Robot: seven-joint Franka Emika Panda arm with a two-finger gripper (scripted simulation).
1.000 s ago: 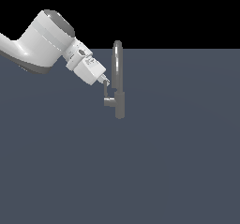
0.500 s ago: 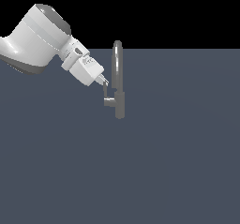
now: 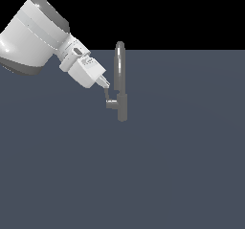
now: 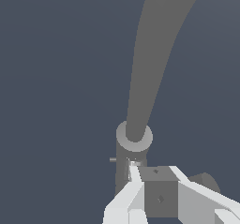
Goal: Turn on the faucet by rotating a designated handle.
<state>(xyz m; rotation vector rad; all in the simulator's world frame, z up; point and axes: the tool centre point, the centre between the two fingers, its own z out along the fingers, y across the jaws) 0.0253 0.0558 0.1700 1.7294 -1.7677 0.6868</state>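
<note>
The jaws [image 3: 105, 85] are sitting at the upper tip of the handle [image 3: 109, 98], reaching in from the exterior view's left. In the wrist view the jaws [image 4: 161, 195] are framing a grey block between the two white fingers [image 4: 125, 197], which looks like the handle [image 4: 160, 197] seen end-on; the fingers are lying close against its sides, so the jaws are appearing to be clamping the handle, with only a narrow gap left between them.

The handle is running as an L: its thin upright leg is rising toward the jaws, and its short stub is pointing sideways from below the jaws into the thick base of the faucet [image 3: 120, 82]. The faucet [image 4: 145, 78] is standing just beyond the jaws, its long axis upright, the narrow spout arching over at the top.

The white arm [image 3: 36, 39] is slanting down from the exterior view's upper left behind the jaws. Around the faucet the dark counter [image 3: 182, 166] is spreading flat on every side; its far edge is lying behind the spout's top.
</note>
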